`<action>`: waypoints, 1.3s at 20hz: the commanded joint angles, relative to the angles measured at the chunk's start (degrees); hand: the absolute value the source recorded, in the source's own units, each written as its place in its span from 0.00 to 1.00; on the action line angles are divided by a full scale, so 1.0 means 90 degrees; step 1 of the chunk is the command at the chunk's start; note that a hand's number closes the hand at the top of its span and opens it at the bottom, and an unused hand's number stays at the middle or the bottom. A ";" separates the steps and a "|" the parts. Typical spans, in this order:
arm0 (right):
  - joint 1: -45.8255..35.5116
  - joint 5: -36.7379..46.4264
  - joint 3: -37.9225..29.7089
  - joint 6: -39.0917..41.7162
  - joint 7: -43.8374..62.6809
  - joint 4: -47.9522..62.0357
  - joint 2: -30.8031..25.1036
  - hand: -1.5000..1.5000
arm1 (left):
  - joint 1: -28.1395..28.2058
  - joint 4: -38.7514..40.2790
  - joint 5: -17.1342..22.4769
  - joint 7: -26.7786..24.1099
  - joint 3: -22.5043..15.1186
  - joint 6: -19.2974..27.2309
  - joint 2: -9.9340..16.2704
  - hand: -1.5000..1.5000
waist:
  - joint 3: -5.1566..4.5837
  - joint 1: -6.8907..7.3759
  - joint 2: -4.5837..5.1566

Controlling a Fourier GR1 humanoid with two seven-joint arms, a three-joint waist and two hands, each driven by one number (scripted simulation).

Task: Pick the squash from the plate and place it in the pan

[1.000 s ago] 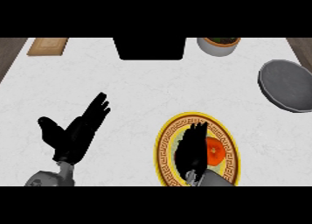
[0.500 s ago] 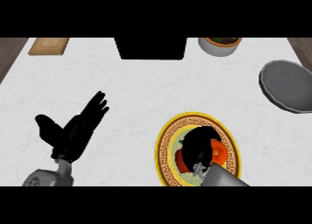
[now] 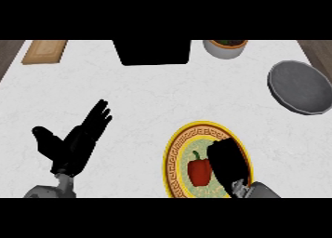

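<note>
A yellow-rimmed plate lies at the near right of the white counter. My right hand hangs over the plate's right half and hides what is beneath it. I cannot make out the squash. A red, pepper-shaped patch shows on the plate just left of that hand. The grey round pan sits at the far right, well beyond the plate. My left hand rests open at the near left, fingers up, away from both.
A wooden board lies at the far left corner. A black block stands at the far middle, with a small bowl beside it. Bare white counter stretches between the plate and the pan.
My right hand has shifted to the right across the plate, uncovering the red patch on its left part. The left hand has barely moved.
</note>
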 commanded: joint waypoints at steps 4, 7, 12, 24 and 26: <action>0.1494 -0.0896 -0.1273 -0.2439 -0.1170 -0.1568 -0.1099 1.00 | 0.0226 -0.0207 0.0037 -0.0015 0.0099 -0.0053 0.0118 0.50 | 0.0015 -0.0110 -0.0022; 0.1601 -0.0947 -0.1831 -0.3358 -0.1515 -0.2043 -0.1330 1.00 | -0.0126 -0.0182 -0.0106 0.0284 0.0040 0.0212 0.0006 0.50 | 0.0017 -0.0098 -0.0006; 0.2551 -0.2304 -0.2790 -0.4159 -0.2156 -0.3158 -0.1495 1.00 | 0.0008 0.0118 0.0036 0.0041 0.0215 -0.0071 0.0095 0.50 | 0.0008 -0.0076 0.0015; 0.2074 -0.5559 -0.4775 -0.3770 -0.3804 -0.1439 -0.1052 1.00 | 0.0149 -0.0484 -0.0131 0.0347 -0.0051 -0.0100 -0.0110 0.50 | 0.0001 0.0279 0.0054; 0.1807 -0.5401 -0.5205 -0.4006 -0.4577 -0.0367 -0.1180 1.00 | -0.0059 0.0061 -0.0322 -0.0095 -0.0093 -0.0158 -0.0276 0.50 | 0.0001 0.0271 0.0069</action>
